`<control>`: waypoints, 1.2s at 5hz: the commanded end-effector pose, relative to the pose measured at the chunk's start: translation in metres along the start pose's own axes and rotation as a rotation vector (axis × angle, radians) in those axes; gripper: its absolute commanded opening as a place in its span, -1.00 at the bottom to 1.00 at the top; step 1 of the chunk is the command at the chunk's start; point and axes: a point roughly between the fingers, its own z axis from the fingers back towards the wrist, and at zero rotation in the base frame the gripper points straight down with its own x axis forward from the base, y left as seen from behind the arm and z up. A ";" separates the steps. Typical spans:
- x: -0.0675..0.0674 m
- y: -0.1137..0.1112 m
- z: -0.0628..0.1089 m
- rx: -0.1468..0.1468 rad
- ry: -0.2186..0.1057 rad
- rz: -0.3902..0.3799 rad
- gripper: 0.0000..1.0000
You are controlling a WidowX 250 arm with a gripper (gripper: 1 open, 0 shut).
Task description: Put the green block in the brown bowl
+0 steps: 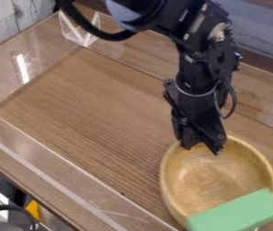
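Block at the near side of the bowl, tool closed on the far rim

The block (236, 213), a flat green slab, sits at the near side of the bowl (211, 185). It covers part of the near rim and reaches past the bowl's outline, slightly tilted in the view, its right end higher than its left. Whether it rests on the rim or dips inside cannot be told.

The tool (199, 142) is at the far side of the bowl, pointing down, with its black fingers drawn together and clamped on the rim. It is apart from the block, with the bare inside of the bowl between them. The black arm (189, 20) comes in from beyond the bowl, a dark cable looping beside it.

The bowl, round and light tan, stands on the brown desk (85, 108). Well apart from the bowl, toward the far left, is a clear angular piece (81, 29). Left of the bowl, at the picture's lower corner, a black cable (6, 208) curves near something yellow (32, 208).
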 end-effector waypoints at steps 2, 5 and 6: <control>0.007 -0.021 0.019 -0.037 -0.039 -0.090 -1.00; 0.000 -0.057 0.035 -0.082 -0.039 -0.172 -1.00; -0.003 -0.058 0.045 -0.092 -0.041 -0.190 -1.00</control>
